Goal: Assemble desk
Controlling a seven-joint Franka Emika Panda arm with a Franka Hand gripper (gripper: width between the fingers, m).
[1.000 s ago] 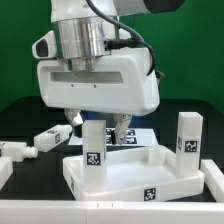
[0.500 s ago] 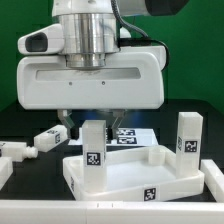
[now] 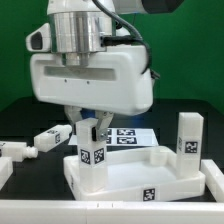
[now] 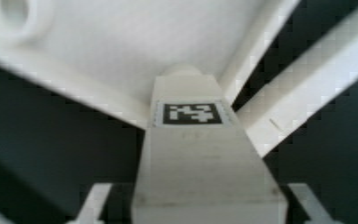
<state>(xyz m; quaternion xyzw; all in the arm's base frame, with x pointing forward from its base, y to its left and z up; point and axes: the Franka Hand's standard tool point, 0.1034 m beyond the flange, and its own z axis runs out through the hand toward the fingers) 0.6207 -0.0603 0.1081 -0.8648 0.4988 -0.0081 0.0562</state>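
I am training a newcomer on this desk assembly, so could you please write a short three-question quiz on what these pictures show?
1. True or false: the gripper is shut on a leg that lies flat.
2. How many legs stand upright on the tabletop?
3. Where is the marker board? A: beyond the tabletop; B: on the tabletop; C: in the gripper.
Key: 1 false, the gripped leg stands upright; 2 two, the other leg being at the exterior view's right; 3 A.
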